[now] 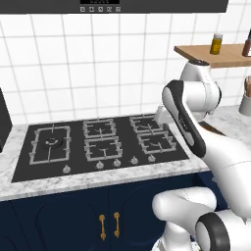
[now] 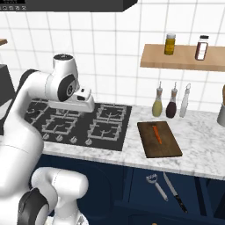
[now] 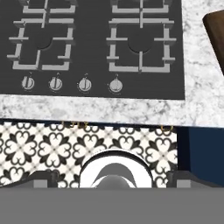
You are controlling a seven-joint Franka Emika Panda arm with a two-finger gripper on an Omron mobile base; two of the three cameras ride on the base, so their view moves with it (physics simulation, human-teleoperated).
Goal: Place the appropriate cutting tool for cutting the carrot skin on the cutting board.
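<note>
Although the carrot (image 2: 157, 134) already lies on the cutting board (image 2: 165, 149), at the right end of the counter (image 2: 202, 145), the main job is not done: no tool has been set beside it. The fitting tool, I judge, is the peeler (image 2: 157, 186), which lies in what looks like an open drawer (image 2: 145, 206) below the counter, under the board, with a dark-handled knife (image 2: 175, 191) just beside it (the wrong pick for skin, and close enough to be nudged or taken by mistake). The fingers (image 3: 43, 177) stand wide apart with nothing between them, hanging over the front of the hob (image 3: 92, 52) and looking down at its knobs (image 3: 84, 84) and the counter edge, well apart from the drawer and the board. So what is left is nearly everything: reach down to the right, take the peeler, lift it out and lay it on the board. In the way, the overhanging counter edge sits above the drawer, so the lift would have to come out forward before it goes up. Three bottles (image 2: 172, 103) stand behind the board near the wall, and a wall shelf (image 2: 184, 63) with two jars (image 2: 170, 44) hangs above them, none of it across the likely path.
</note>
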